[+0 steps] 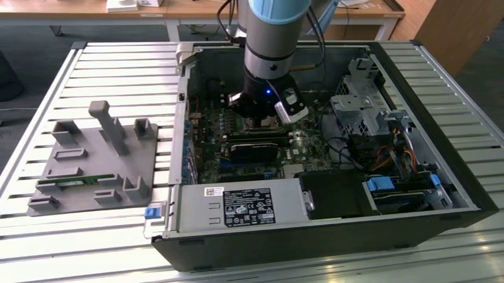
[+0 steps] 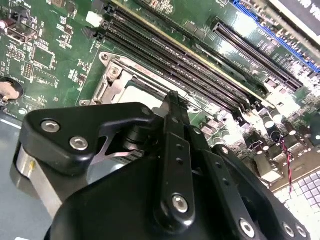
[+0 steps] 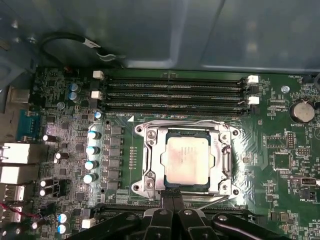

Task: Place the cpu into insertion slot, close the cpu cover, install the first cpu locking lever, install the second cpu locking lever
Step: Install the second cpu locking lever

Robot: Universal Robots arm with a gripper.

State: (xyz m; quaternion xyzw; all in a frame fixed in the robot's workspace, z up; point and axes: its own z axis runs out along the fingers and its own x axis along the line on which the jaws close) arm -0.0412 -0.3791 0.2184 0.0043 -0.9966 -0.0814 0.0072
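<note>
Now the gripper [image 3: 173, 200] sits low over the green board [image 3: 280, 165] inside the computer case [image 1: 409, 71], fingers pressed together with nothing between them, tips at the edge of the socket [image 3: 150, 155]. The chip [image 3: 187, 160] lies flat in the socket, framed by the metal cover [image 3: 222, 167].

arm [image 1: 272, 35] vertical, wrist pointing straight down; gripper [image 3: 174, 201] low, black fingers [image 2: 176, 130] pressed together at the tips
</note>
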